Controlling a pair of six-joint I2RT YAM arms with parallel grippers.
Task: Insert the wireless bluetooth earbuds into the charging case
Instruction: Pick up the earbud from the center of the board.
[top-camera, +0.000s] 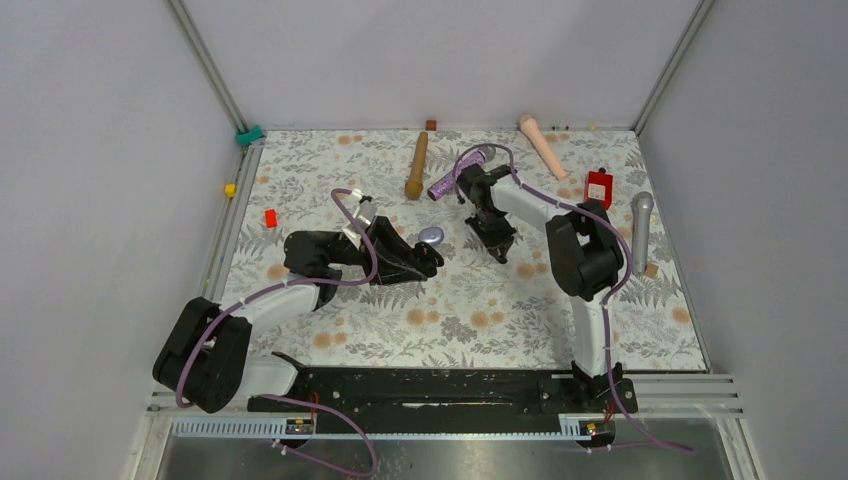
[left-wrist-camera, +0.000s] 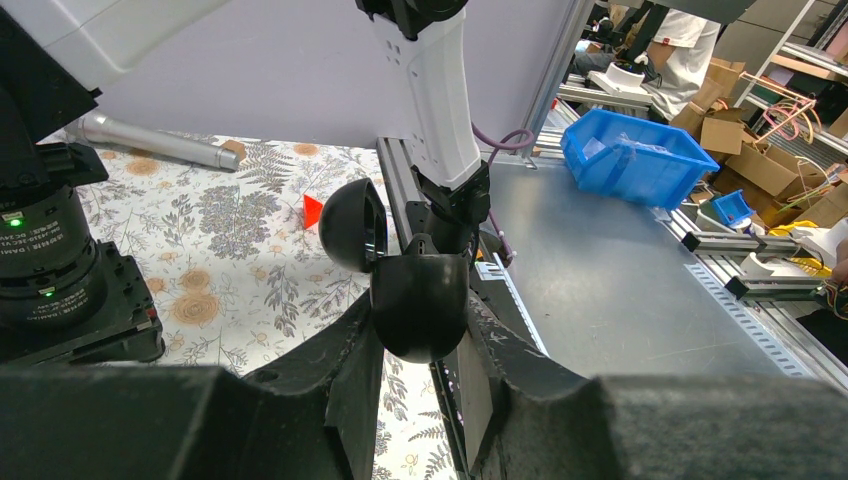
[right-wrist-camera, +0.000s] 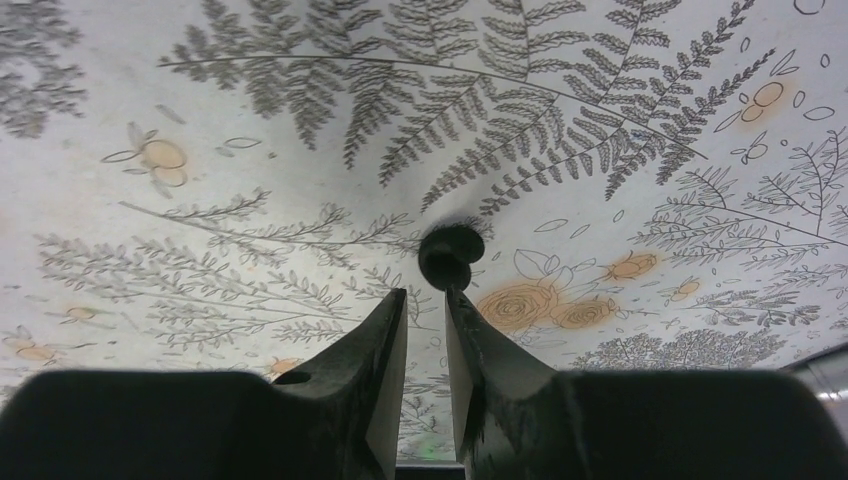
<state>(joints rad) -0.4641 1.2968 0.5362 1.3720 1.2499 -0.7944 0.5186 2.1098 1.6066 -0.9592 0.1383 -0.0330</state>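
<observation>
The black charging case (left-wrist-camera: 420, 305) is pinched between the fingers of my left gripper (left-wrist-camera: 420, 325), held above the floral cloth with its lid (left-wrist-camera: 355, 225) swung open to the left. From above, the left gripper (top-camera: 425, 256) is mid-table, with the case's lid (top-camera: 432, 236) showing at its tip. My right gripper (top-camera: 497, 245) points down at the cloth just to the right of it. In the right wrist view a single black earbud (right-wrist-camera: 448, 255) lies on the cloth just beyond the right gripper (right-wrist-camera: 427, 295), by its right fingertip. The jaws stand a narrow gap apart with nothing between them.
Microphones lie at the back: a brown one (top-camera: 416, 165), a purple glittery one (top-camera: 455, 175), a pink one (top-camera: 542, 143) and a grey one (top-camera: 640, 230) on the right. Small red blocks (top-camera: 270, 217) (top-camera: 598, 187) and a yellow block (top-camera: 230, 189) sit near the cloth's edges.
</observation>
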